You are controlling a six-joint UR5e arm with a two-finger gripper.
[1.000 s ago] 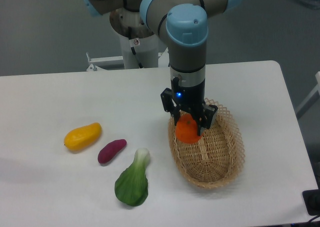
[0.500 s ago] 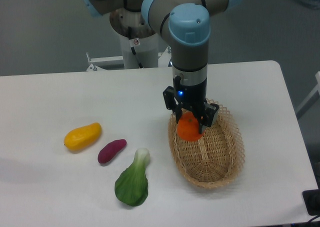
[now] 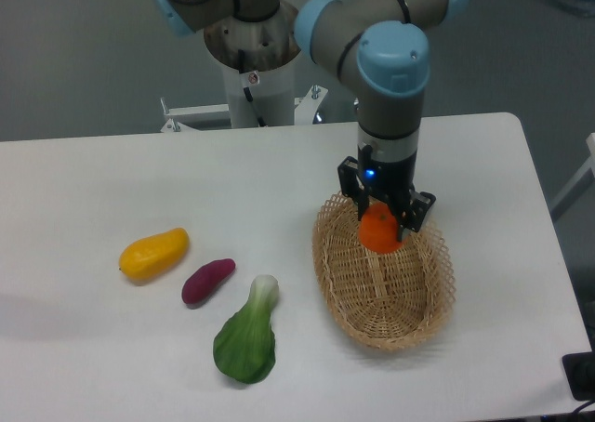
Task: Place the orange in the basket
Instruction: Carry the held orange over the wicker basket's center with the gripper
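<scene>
- Camera view, fixed: hand is closed on the orange, one dark finger on each side, fruit pinched between them.
- Change over the last second: arm and hand have travelled to the right, from the basket's near-left rim to a spot over its upper interior. Orange has gone along, grip unchanged.
- Orange now sits over the inside of the basket, toward the far end. It hangs well above the weave.
- Judgement: transport is nearly done; what remains is a clear lowering, and release. A drop from this position should land inside the rim, not on the surface.
- Orange: small, round, smooth, bright; likely to roll a little once freed, though the dished floor should contain it.
- Basket: oval, shallow, light tan wicker, tight woven floor with an open lacy rim; rim looks springy and could snag a finger on the way out.
- Left of the basket, well apart from it: yellow mango-shaped fruit, glossy; small purple tuber-like piece, matte; leafy green vegetable with a pale stalk.
</scene>
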